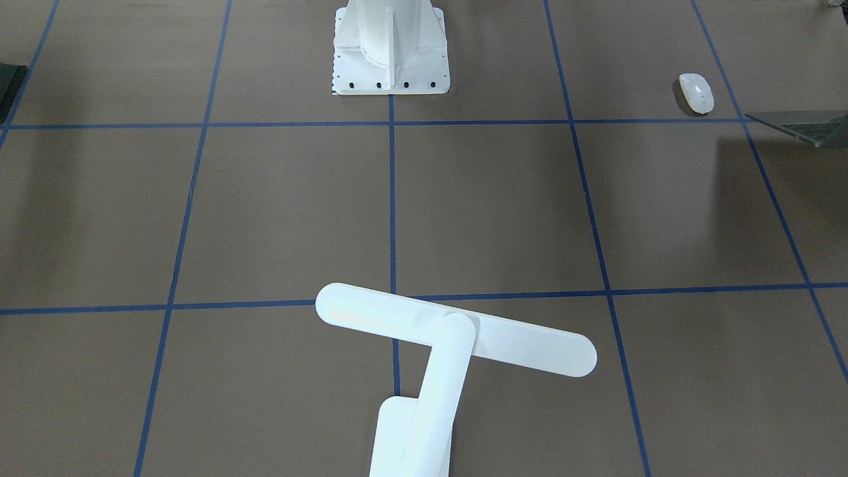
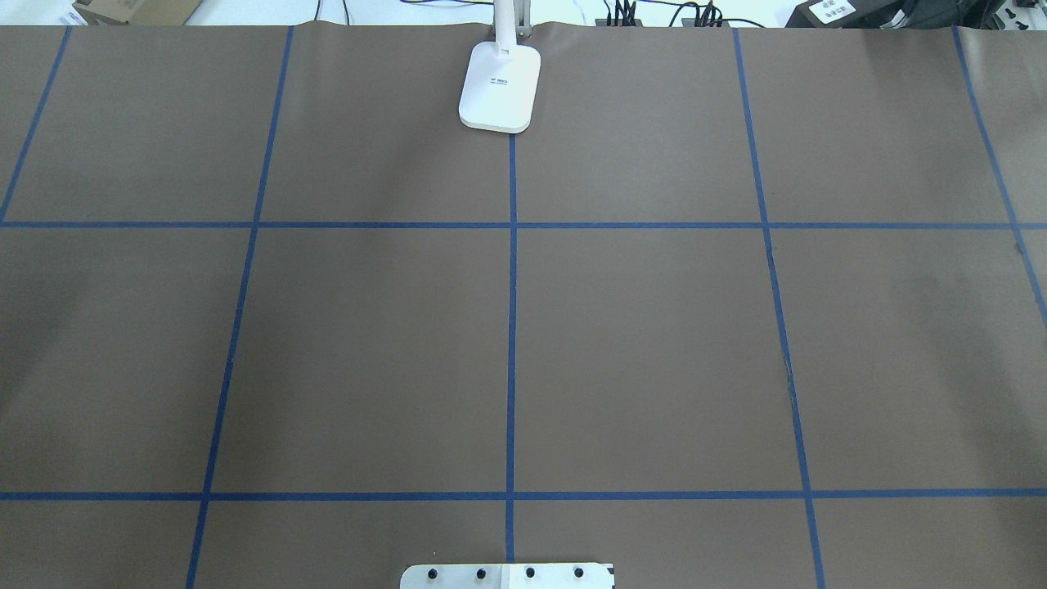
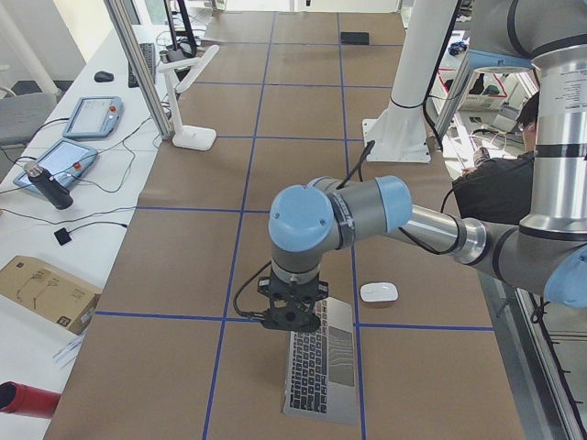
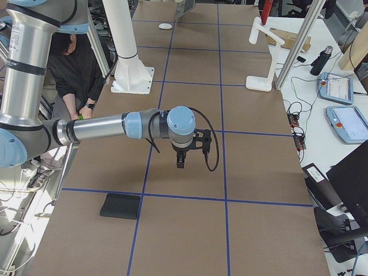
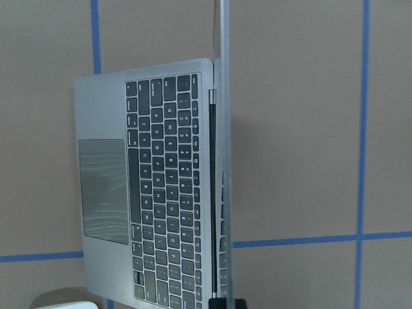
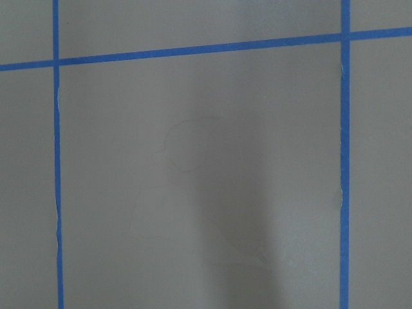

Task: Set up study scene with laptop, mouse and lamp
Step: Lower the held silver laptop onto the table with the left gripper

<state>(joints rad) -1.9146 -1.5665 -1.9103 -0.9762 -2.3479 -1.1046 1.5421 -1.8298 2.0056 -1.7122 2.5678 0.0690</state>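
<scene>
Left gripper (image 3: 292, 316) low over the hinge side of the laptop (image 3: 321, 365), at the left end of the table (image 3: 183, 257); pinching the lid. Laptop open, long axis along the table's length, trackpad edge toward the robot, hinge on the far side. Lid seen edge-on from the left wrist camera, reduced to a thin upright line. Just beside the laptop on the robot's side, not touching: the mouse (image 3: 379, 292), long axis running near to far.

Right gripper (image 4: 180, 161) pointing down above bare table toward the right end; open. Black mouse pad (image 4: 121, 206) flat near the right end.

Lamp (image 1: 457, 338) at the far edge, midway along, bar head running roughly left to right, slightly slanted. In the overhead view only its base and lower arm, head cut off. Laptop cropped to one corner in the front-facing view. White pedestal (image 1: 391, 46) at the near edge.
</scene>
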